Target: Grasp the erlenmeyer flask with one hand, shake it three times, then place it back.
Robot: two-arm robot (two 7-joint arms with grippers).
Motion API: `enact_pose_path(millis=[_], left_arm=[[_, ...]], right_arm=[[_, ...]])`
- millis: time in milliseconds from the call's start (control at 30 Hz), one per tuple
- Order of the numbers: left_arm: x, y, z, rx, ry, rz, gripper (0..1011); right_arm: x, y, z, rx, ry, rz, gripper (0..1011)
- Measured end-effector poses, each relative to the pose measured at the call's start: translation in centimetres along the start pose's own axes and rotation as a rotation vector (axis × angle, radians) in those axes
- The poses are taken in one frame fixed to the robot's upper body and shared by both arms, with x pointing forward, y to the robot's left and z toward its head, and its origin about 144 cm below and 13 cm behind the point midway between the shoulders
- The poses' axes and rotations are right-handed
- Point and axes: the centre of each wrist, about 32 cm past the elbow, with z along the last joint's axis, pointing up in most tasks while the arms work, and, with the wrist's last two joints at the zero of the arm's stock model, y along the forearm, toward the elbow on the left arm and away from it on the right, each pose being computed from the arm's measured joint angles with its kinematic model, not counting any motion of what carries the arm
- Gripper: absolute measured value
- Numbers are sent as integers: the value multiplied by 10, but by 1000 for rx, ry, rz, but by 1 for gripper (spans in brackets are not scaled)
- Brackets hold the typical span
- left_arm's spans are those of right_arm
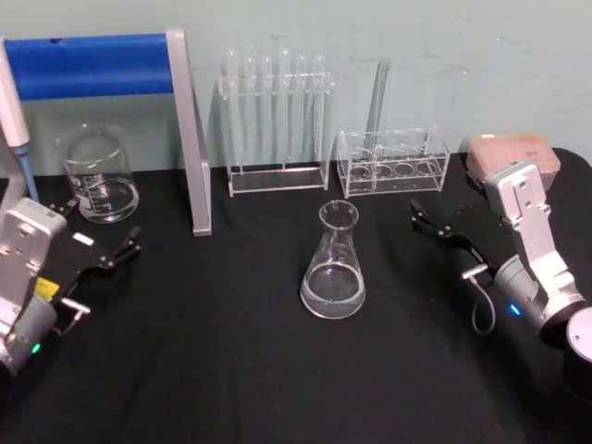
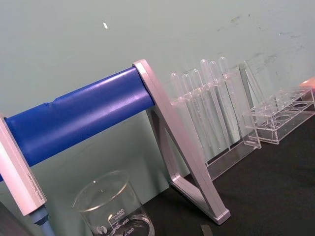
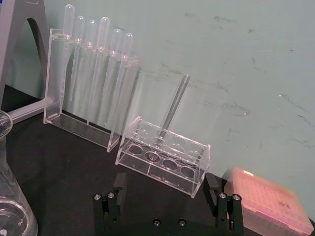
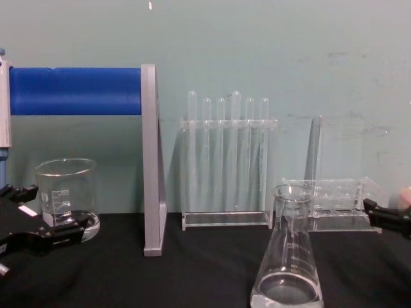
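Note:
The erlenmeyer flask point(image 1: 333, 264) stands upright on the black table at its middle, clear glass with a little liquid in its base. It also rises near the front in the chest view point(image 4: 288, 256), and its edge shows in the right wrist view point(image 3: 9, 196). My right gripper point(image 1: 427, 222) rests open to the flask's right, apart from it, with nothing between its fingers point(image 3: 119, 186); one finger shows at the chest view's right edge point(image 4: 385, 217). My left gripper point(image 1: 100, 227) sits open at the table's left, near the beaker, and shows in the chest view point(image 4: 45, 215).
A glass beaker point(image 1: 97, 176) stands at the back left. A grey stand with a blue roll point(image 1: 190, 139) rises beside it. Behind the flask are a rack of upside-down test tubes and a clear tube rack point(image 1: 393, 162). A pink box point(image 1: 513, 153) lies at the back right.

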Motion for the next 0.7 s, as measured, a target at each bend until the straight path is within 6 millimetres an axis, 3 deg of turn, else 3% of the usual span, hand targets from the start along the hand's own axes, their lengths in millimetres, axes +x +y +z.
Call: enact_pose_path(millis=[700], left_arm=[[0,0,0,0,0,0,1001]], right_arm=[[0,0,0,0,0,0,1000]])
